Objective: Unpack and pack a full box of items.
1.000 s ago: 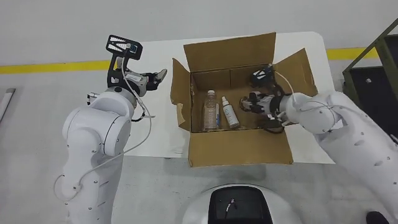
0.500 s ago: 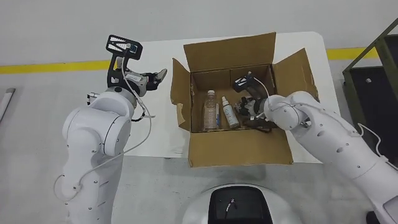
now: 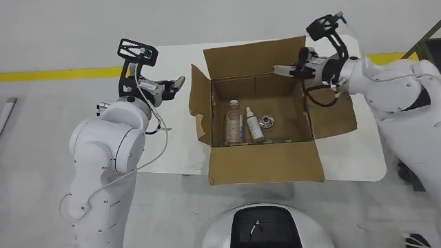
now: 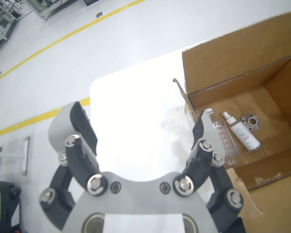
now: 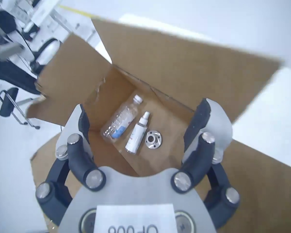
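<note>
Left wrist view puts the left claw (image 4: 140, 115) closest, its fingers spread wide with nothing between them: grey metal, bright screws, black ribbed rubber pads (image 4: 83, 122). One finger covers part of the bottle (image 4: 226, 144) behind it. Under the claw runs the counter (image 4: 135, 86), white, smooth and round-cornered, smudged beside the box (image 4: 232, 69). The box's far side is cut off at the frame edge.

In the right wrist view the right claw (image 5: 143, 110) is likewise spread and empty, and its base hides part of the box.

From above, the box (image 3: 265, 164) is brown corrugated cardboard, its four flaps folded outward, with ragged torn edges at the left flap. Three things lie in a row on the left half of its floor. The bottle (image 3: 233, 122), clear ribbed plastic with a white cap, is nearest the left wall. Just beside it is a spray (image 3: 255, 125), slim, white and narrow-nozzled. Just beside that is a flange (image 3: 267, 120), a round metal ring with a centre hole. Whether they touch I can't tell, and the labels are too small to read.

The left claw (image 3: 176, 84) hangs over the counter's left part, apart from the box. Farthest off, the right claw (image 3: 281, 70) hangs over the box's far right corner.
</note>
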